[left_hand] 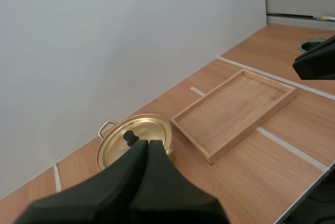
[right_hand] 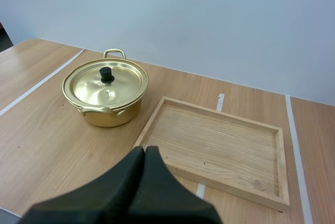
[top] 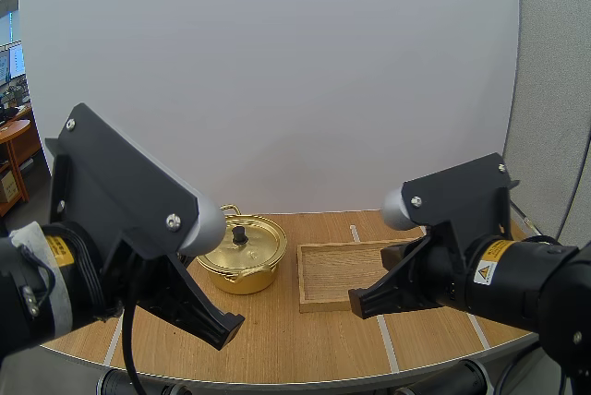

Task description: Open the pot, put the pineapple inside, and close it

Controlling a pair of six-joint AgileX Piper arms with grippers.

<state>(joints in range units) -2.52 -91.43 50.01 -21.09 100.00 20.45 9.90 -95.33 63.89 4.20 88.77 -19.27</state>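
Gold pot [top: 242, 264] stands at the lower centre of the high view on the wooden worktop [top: 305, 349]. Its lid [top: 251, 242] is on, with the black knob [top: 239, 233] upright. Just right of the pot, not touching it, lies the tray [top: 337, 270]. The left gripper [top: 226, 329] hangs at lower left, in front of the pot, fingers pressed together on nothing. The right gripper [top: 358, 303] hangs at lower right by the tray's near edge, likewise closed and holding nothing.

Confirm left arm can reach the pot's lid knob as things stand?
Probably yes. The left arm hangs near the pot, jaws shut, and nothing lies between them and the lid knob. The tray sits off to one side. Jaws must open first.
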